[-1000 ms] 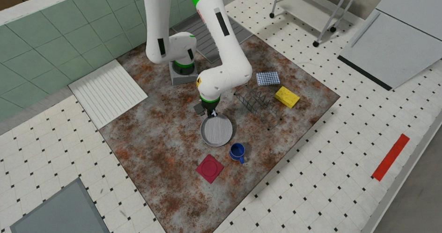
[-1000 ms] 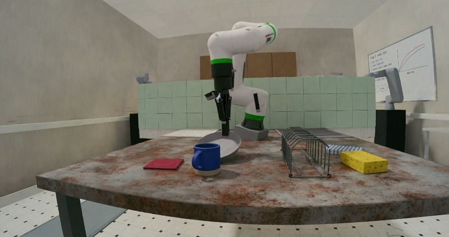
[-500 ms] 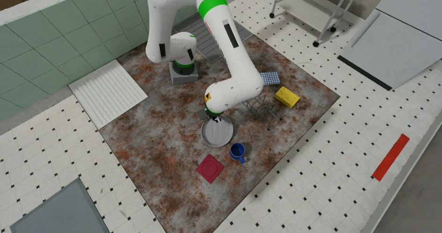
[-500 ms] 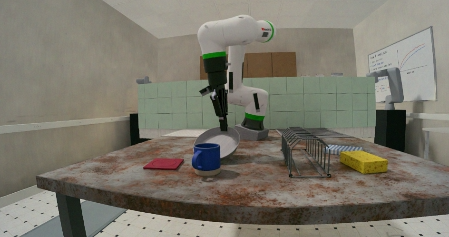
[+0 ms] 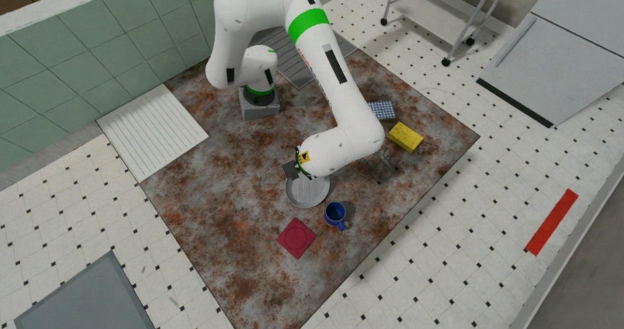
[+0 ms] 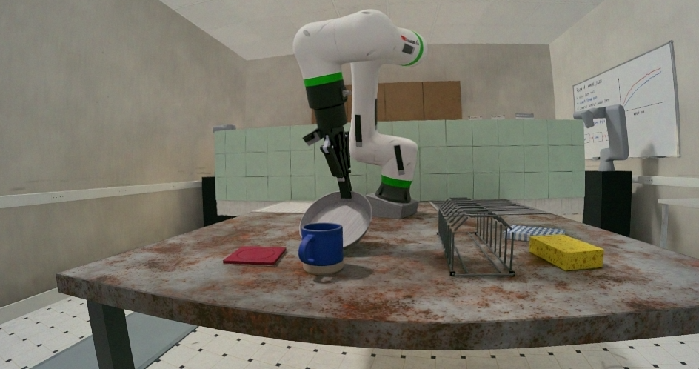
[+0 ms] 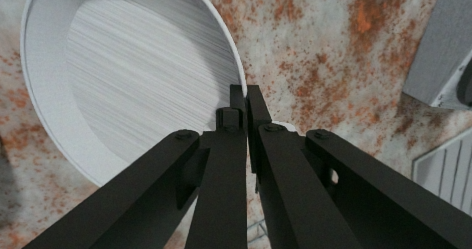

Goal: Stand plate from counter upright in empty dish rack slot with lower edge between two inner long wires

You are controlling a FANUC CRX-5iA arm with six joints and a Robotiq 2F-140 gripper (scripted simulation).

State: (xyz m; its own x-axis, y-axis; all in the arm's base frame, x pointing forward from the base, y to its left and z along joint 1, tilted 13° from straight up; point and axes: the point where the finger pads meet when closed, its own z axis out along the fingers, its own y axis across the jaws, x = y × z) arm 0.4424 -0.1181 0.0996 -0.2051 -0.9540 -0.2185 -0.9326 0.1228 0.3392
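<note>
The grey plate (image 5: pixel 307 191) (image 6: pixel 338 214) (image 7: pixel 140 68) is tilted steeply, its far rim raised and its inner face toward the exterior camera. My gripper (image 6: pixel 346 195) (image 7: pixel 243 103) is shut on the raised rim, one finger on each side of it. In the top view the arm hides the fingertips. The plate's lower edge is partly hidden behind the mug in the exterior view, so I cannot tell whether it touches the counter. The wire dish rack (image 5: pixel 379 169) (image 6: pixel 482 275) stands on the counter to the right of the plate in the exterior view, with no plate in it. The arm covers part of it in the top view.
A blue mug (image 5: pixel 335 213) (image 6: pixel 321 246) stands close in front of the plate. A red coaster (image 5: pixel 295 238) (image 6: pixel 255 255) lies to the left of it in the exterior view. A yellow sponge (image 5: pixel 405 137) (image 6: pixel 566 252) and a checked cloth (image 5: pixel 382 109) (image 6: pixel 535 232) lie beside the rack.
</note>
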